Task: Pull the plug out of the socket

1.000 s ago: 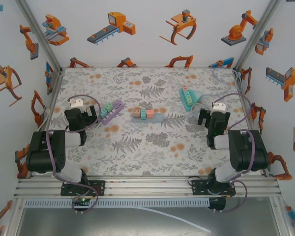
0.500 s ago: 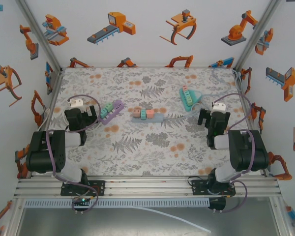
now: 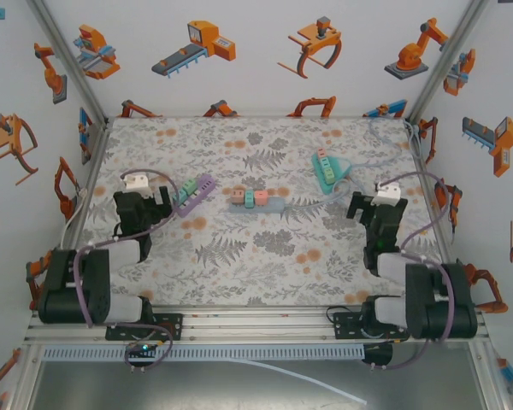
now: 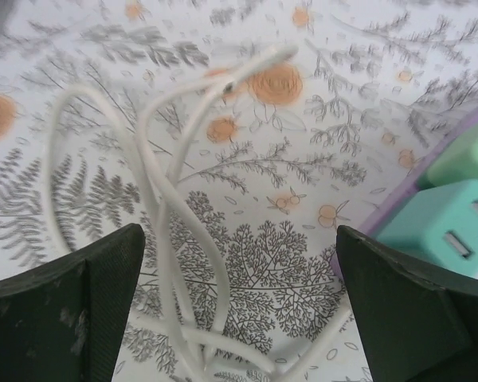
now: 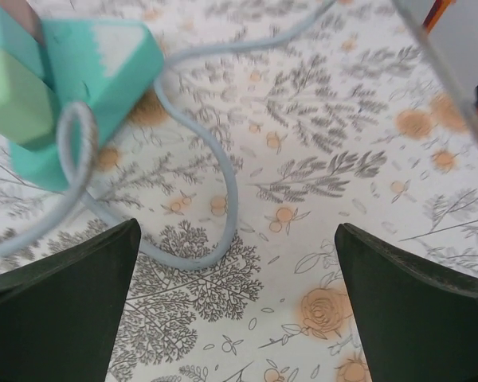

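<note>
Three socket strips lie across the mat, each with block-shaped plugs seated in it: a purple strip (image 3: pixel 197 193), a grey-blue strip (image 3: pixel 258 202) and a teal strip (image 3: pixel 327 171). My left gripper (image 3: pixel 144 198) stands open just left of the purple strip. In the left wrist view it (image 4: pixel 239 318) hangs over a tangle of white cable (image 4: pixel 171 207), with the purple strip's teal plug (image 4: pixel 450 227) at the right edge. My right gripper (image 3: pixel 374 207) is open to the right of the teal strip. Its wrist view shows the gripper (image 5: pixel 235 310) over a grey-blue cable (image 5: pixel 219 183), the teal strip (image 5: pixel 95 64) at upper left.
The patterned mat (image 3: pixel 265 256) is walled by white panels with robot pictures. Metal frame posts (image 3: pixel 73 64) stand at the back corners. Grey cable trails from the teal strip toward the back right corner (image 3: pixel 385 132).
Both arms have drawn back, their elbows moving toward the near edge. The grippers have shifted only slightly and stay open.
</note>
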